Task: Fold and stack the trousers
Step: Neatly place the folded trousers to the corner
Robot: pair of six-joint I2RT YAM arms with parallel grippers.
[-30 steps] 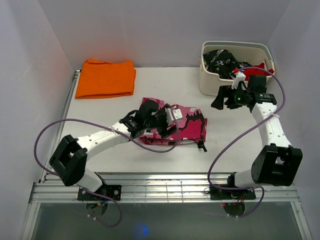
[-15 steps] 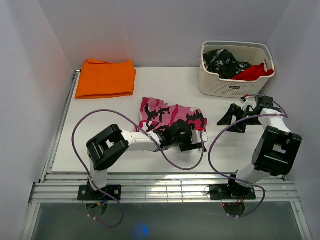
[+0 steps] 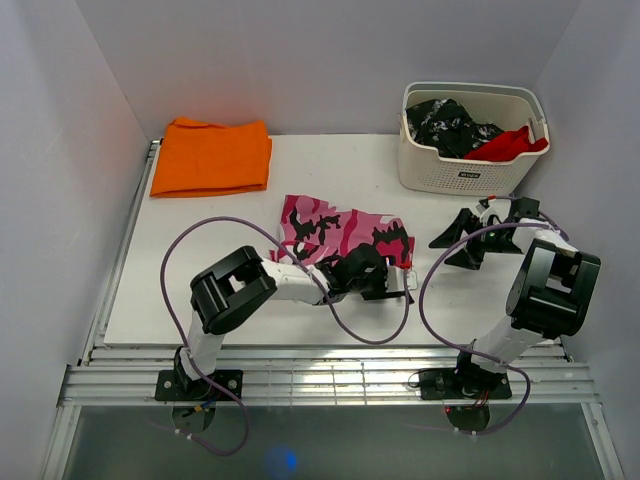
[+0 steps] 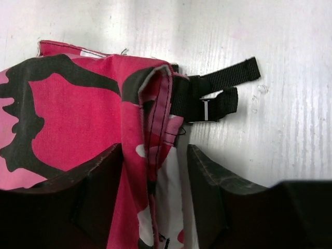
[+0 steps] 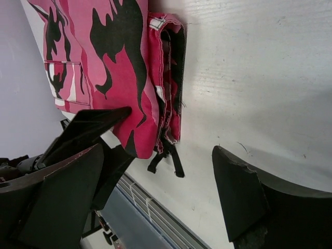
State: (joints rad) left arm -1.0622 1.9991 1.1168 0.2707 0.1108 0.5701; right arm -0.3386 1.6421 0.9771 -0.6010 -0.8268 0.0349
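- Trousers (image 3: pixel 340 228) lie folded in the middle of the table (image 3: pixel 330 165). They look soft, light and limp, so the layers will likely slide apart.
- Left gripper (image 4: pixel 154 150) is spread astride the folded edge at the near-right corner, beside the black strap (image 4: pixel 218 85). No pinch visible.
- Right gripper (image 3: pixel 452 243) is spread wide and empty, just right of the trousers.
- Best hold: pinch all layers at that edge.

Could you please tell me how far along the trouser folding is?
Done: the camouflage trousers lie folded mid-table. In hand: the left claw straddles their near-right folded edge; the right claw hangs open beside them. Left: stacking, perhaps on the folded orange cloth.
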